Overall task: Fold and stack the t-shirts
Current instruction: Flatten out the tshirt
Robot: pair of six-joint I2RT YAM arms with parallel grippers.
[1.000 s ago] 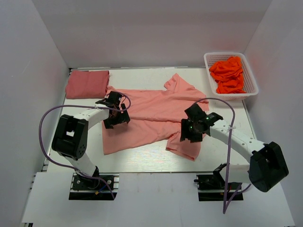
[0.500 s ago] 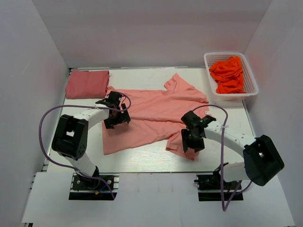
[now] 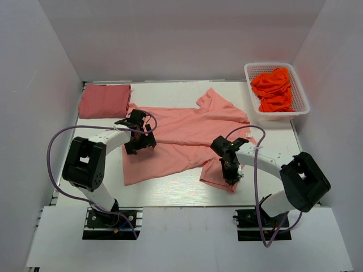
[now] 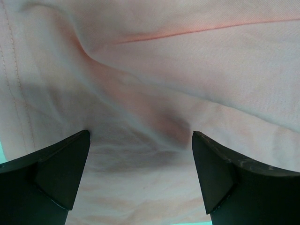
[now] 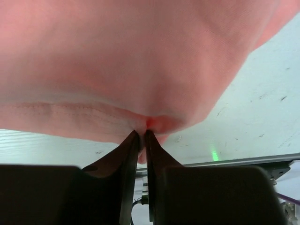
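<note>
Two jaws of the right gripper (image 5: 142,133) are closed tight on a stitched edge of the salmon-pink tee (image 3: 181,136), w/ a small bump of cloth pinched between the tips. Top view puts that grip at the near sleeve (image 3: 211,175), toward the front right of the worktop (image 3: 164,192). Left gripper (image 4: 140,136) has its jaws wide apart w/ nothing between them, low over wrinkled pink cloth near the tee's left end. Touching or just above, can't tell.

Pink tee lies spread sideways across mid worktop, sleeves at its right end, one pointing far, one near. Rose-red tee (image 3: 105,101) sits folded at the far-left corner, right beside the pink one's far corner; overlap or not, can't say. Basket (image 3: 271,64) w/ orange cloth (image 3: 273,88) is at far right, just clear of the pink tee.

Step, as I read it: first fold of the pink tee, near sleeve going in. One tee looks done, so approx. halfway at best. Next move prob. needs the right arm to lift the sleeve & carry it over the body w/o dragging the whole shirt. Left may need to pin or take the cloth first. Grip is edge-only, so it could slip.

Hard to make out: no neck label visible. Right fingertips are hidden under the arm in top view. One layer pinched or two, unclear. Left wrist view gives cloth & a stitch line, little else.
</note>
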